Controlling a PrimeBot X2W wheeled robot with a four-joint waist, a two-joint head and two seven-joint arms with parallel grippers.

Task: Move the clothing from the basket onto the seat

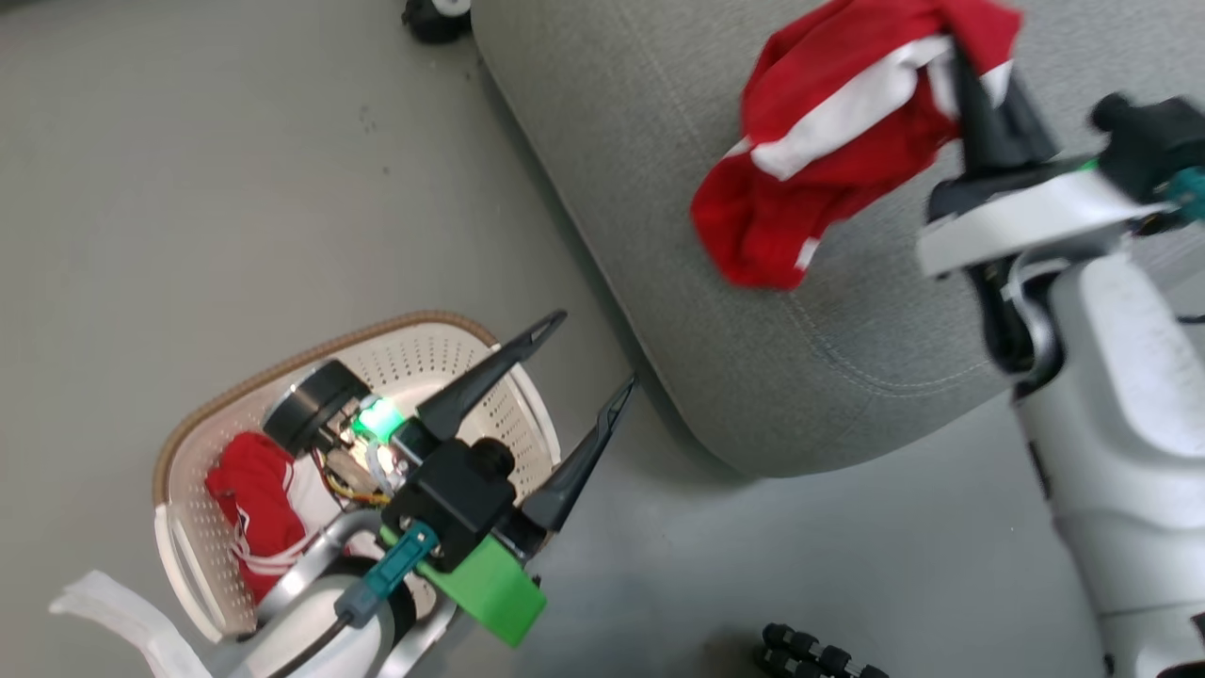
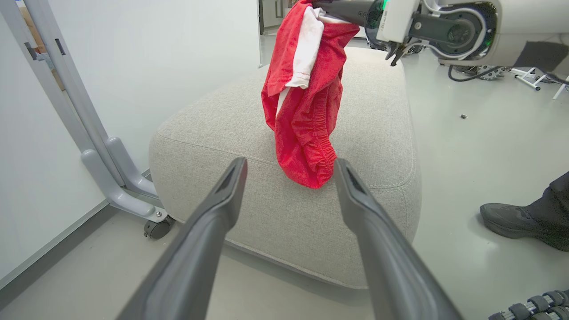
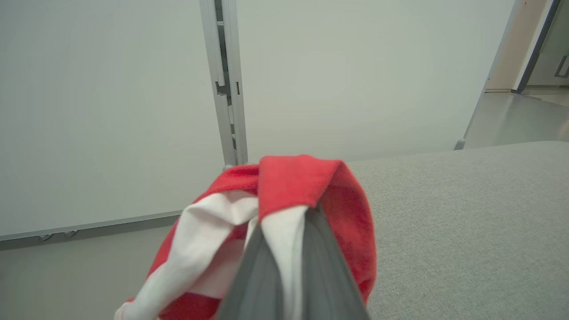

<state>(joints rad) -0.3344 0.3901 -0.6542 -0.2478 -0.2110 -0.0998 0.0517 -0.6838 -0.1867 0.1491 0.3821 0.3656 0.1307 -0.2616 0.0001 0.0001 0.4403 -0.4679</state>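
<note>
A red garment with white panels (image 1: 828,141) hangs from my right gripper (image 1: 965,66), which is shut on its top edge above the grey seat (image 1: 659,188). From the left wrist, the same garment (image 2: 306,106) dangles with its lower end at or just above the cushion (image 2: 213,124). The right wrist view has the fabric (image 3: 289,191) draped over the closed fingers (image 3: 289,266). More red clothing (image 1: 259,508) lies in the cream basket (image 1: 433,353) on the floor. My left gripper (image 1: 593,358) stands open and empty above the basket's right side, its fingers (image 2: 213,213) pointing toward the seat.
A grey wheeled stand (image 2: 111,169) sits by the white wall left of the seat. A person's dark shoe (image 2: 520,222) rests on the floor to the right. A black ribbed object (image 1: 814,654) lies on the floor near me. A dark caster (image 1: 435,17) stands beyond the seat corner.
</note>
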